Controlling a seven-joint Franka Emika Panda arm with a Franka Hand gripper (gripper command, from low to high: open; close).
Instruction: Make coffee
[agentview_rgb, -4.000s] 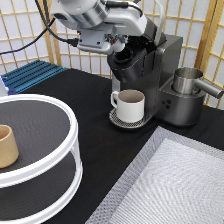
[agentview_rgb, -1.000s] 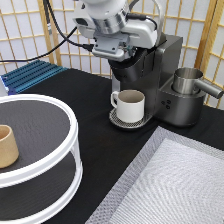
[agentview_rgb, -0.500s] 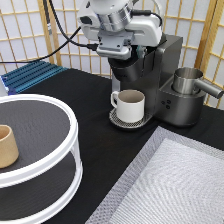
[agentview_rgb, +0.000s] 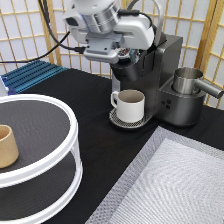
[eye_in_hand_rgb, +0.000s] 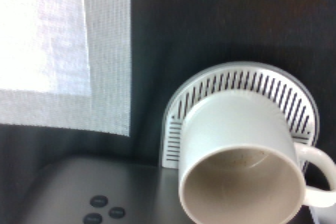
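I have the gripper (agentview_rgb: 121, 54) poised over the coffee machine's (agentview_rgb: 160, 75) open top, presumably to load the pod, the jaws part open, while the mug (agentview_rgb: 130, 105) waits on the drip tray (eye_in_hand_rgb: 247, 85) below to catch the brew.

Looked like a staged lab kitchen mock-up: black counter (agentview_rgb: 90, 145) carried a pod coffee machine (agentview_rgb: 160, 80), white mug (agentview_rgb: 131, 105) on its drip tray, white two-tier rack (agentview_rgb: 45, 150). Shoji-style screens (agentview_rgb: 25, 35) walled it off, cables (agentview_rgb: 47, 45) draped behind.
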